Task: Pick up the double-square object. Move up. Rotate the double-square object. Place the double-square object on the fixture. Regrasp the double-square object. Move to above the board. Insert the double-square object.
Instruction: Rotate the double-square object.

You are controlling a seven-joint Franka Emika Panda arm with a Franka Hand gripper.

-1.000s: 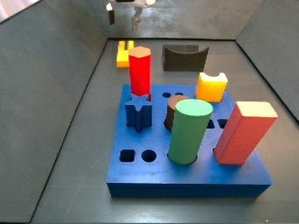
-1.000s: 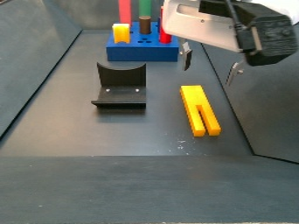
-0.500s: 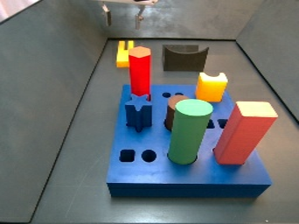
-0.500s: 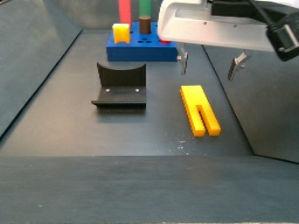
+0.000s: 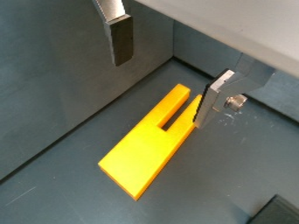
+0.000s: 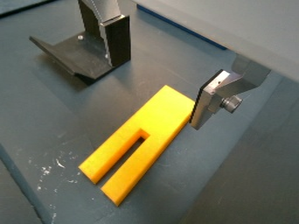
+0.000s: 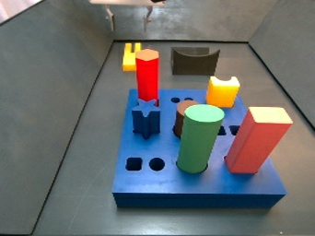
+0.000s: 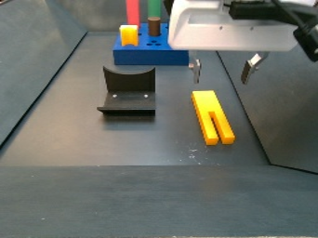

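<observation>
The double-square object [image 8: 211,116] is a long yellow-orange prism with a slot at one end. It lies flat on the dark floor, right of the fixture [image 8: 128,90]. My gripper [image 8: 224,69] hangs open above its far end, holding nothing. In both wrist views the object [image 5: 152,144] [image 6: 135,144] lies below and between the spread fingers [image 5: 121,39] [image 6: 211,101], apart from both. The blue board [image 7: 197,184] carries coloured pegs; the object [image 7: 131,57] and fixture [image 7: 193,61] lie beyond it.
On the board stand a red hexagonal peg [image 7: 146,74], a green cylinder [image 7: 200,138], a red block [image 7: 256,138], a short yellow peg [image 7: 223,90] and a blue star peg [image 7: 146,118]. Sloping grey walls enclose the floor on both sides.
The gripper has turned from a tilted pose to level, its fingers now even over the object's far end. The object has not moved.
</observation>
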